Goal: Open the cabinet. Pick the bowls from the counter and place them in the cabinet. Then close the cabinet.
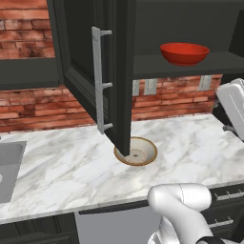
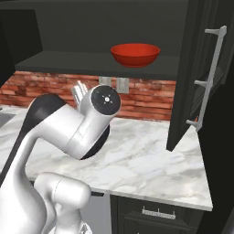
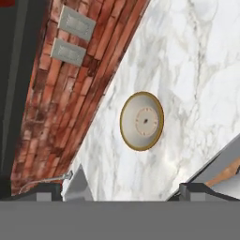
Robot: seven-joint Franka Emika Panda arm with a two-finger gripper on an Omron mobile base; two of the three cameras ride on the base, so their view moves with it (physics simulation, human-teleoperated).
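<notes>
Cabinet (image 1: 119, 71) is open. In left base view one door hangs out over the counter (image 1: 190, 147), its silver bar handle (image 1: 101, 81) running top to mid frame, left of ctr. In right base view the other door sits at right edge w/ its handle (image 2: 209, 77).

Red bowl (image 1: 184, 53) is on the cabinet shelf, upper right of left base view; upper ctr in right base view (image 2: 135, 54). Upright, nothing next to it.

Tan-rimmed bowl (image 1: 137, 151) on the marble, ctr of left base view, right under the open door's bottom corner, which hides part of the rim. In hand view it's mid frame (image 3: 142, 121), cream inside facing cam, clear of everything, marble all round.

Gripper (image 3: 123, 190): I see both finger tips at bottom of hand view, one lower left (image 3: 49, 191), one lower right, spread as wide as they go, nothing between them. Bowl is well apart from the tips, no contact.

Brick backsplash (image 3: 70, 103) w/ two grey outlets (image 3: 72, 35) fills upper left of hand view. Sink (image 1: 9, 167) at left edge of left base view. Arm elbow (image 2: 87, 123) is big in lower left of right base view; the hand itself is near mid frame there.
</notes>
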